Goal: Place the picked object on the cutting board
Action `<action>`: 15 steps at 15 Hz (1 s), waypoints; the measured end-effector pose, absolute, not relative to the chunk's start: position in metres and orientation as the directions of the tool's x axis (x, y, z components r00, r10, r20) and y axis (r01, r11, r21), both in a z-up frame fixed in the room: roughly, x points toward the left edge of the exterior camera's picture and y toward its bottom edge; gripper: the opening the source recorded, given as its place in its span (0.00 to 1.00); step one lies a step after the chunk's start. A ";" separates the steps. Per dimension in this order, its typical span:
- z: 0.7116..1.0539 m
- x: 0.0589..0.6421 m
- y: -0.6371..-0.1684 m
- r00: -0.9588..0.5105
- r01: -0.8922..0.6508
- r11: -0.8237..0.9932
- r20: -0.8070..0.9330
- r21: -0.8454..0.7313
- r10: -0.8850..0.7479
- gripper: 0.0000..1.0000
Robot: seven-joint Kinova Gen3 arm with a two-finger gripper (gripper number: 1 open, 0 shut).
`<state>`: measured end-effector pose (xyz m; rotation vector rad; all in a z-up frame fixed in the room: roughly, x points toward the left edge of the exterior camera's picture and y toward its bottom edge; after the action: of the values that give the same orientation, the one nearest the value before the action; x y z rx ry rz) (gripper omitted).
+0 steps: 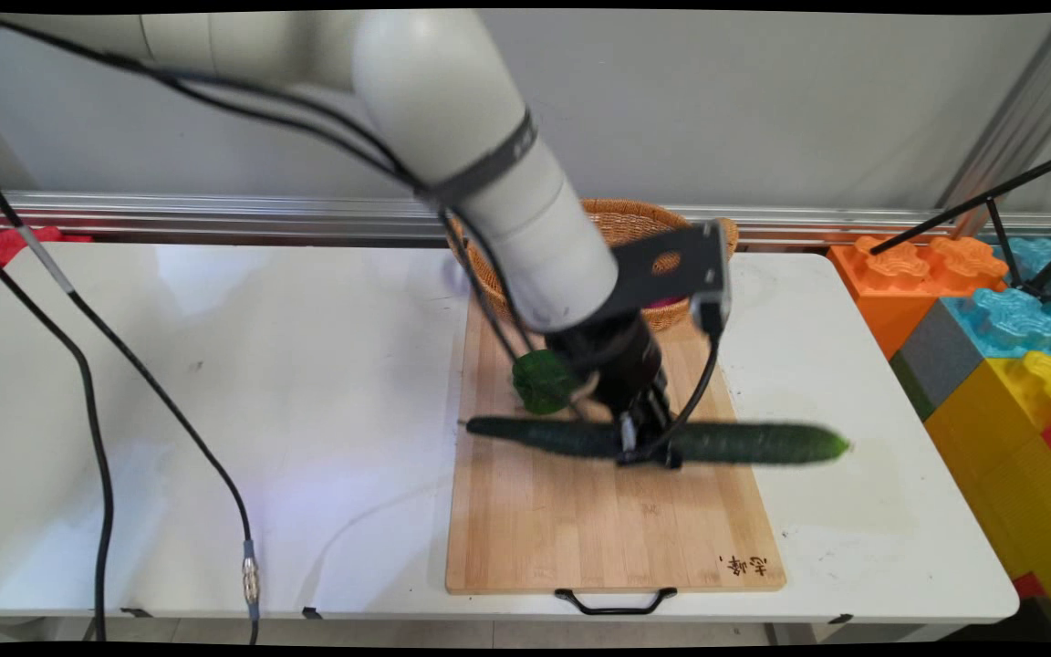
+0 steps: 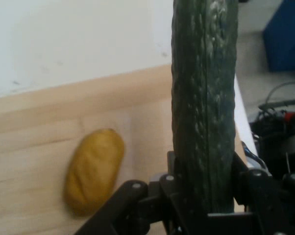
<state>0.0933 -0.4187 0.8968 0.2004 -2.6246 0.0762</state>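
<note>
A white table (image 1: pixel 215 383) stood before a grey wall, with a pale bamboo cutting board (image 1: pixel 580 538) at the frame's centre. The black two-finger gripper (image 1: pixel 646 447) was clamped on a long dark-green cucumber (image 1: pixel 744 443) near its middle, its long axis running left to right across the board. A round green vegetable (image 1: pixel 541 381) lay just upper left, a woven wicker basket (image 1: pixel 630 219) behind, and a yellow bread-shaped piece (image 2: pixel 93 170) beside it in the hand view.
</note>
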 end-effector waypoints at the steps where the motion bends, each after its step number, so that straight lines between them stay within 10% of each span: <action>1: 0.890 0.094 -0.417 -0.866 -0.143 0.990 0.486 -0.015 -0.118 0.00; 15: 0.783 0.105 -0.428 -0.918 0.004 0.994 0.393 -0.108 0.046 0.00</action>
<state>0.1049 -0.4278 0.7830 -0.0357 -2.7317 0.1466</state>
